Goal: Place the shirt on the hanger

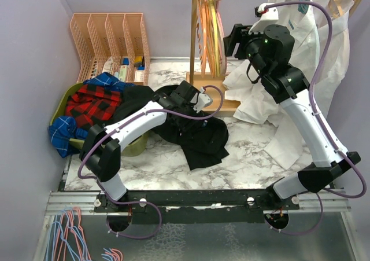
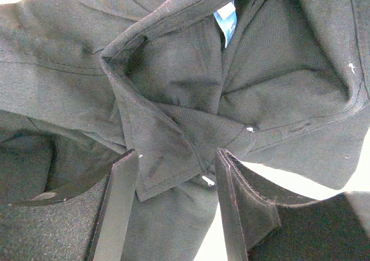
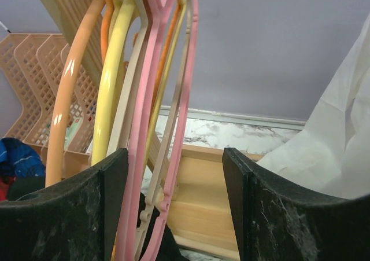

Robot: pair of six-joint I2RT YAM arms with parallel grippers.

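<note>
Entry, working outward from my bases.

My left gripper (image 2: 179,214) is partly open with nothing clamped. It hangs low over the shirt (image 1: 199,136), which lies heaped on the tabletop (image 1: 248,157) just in front of the wooden rack (image 1: 195,41). In the wrist view the folded collar (image 2: 165,142) sits between my two fingers. I cannot tell whether the cloth touches either one. A blue label (image 2: 226,21) shows beyond it, inside the neck.

Handling (judgement): the shirt is soft and floppy, light for its bulk, and will sag wherever it is unsupported. It is neither slippery nor fragile. The doubled, stitched collar is the firmest part, so the best hold is there or at a shoulder seam. A pinch on the body cloth would likely lift one layer only.

My right gripper (image 3: 173,200) is also partly open and empty, raised beside the rack's hanging row. The hanger (image 3: 137,151), pink, passes between my fingers unpinched, nearer one finger than the other. A yellow hanger (image 3: 106,110) and orange hangers (image 3: 62,105) crowd against it, so I risk catching a neighbour.

Handling (judgement): the plastic is thin, stiff and smooth, and will probably swing on its hook. Grip a shoulder arm squarely.

Farther out, white shirts (image 1: 300,35) drape over the rack's right end, and a plaid garment (image 1: 92,106) lies well left of the rack.
</note>
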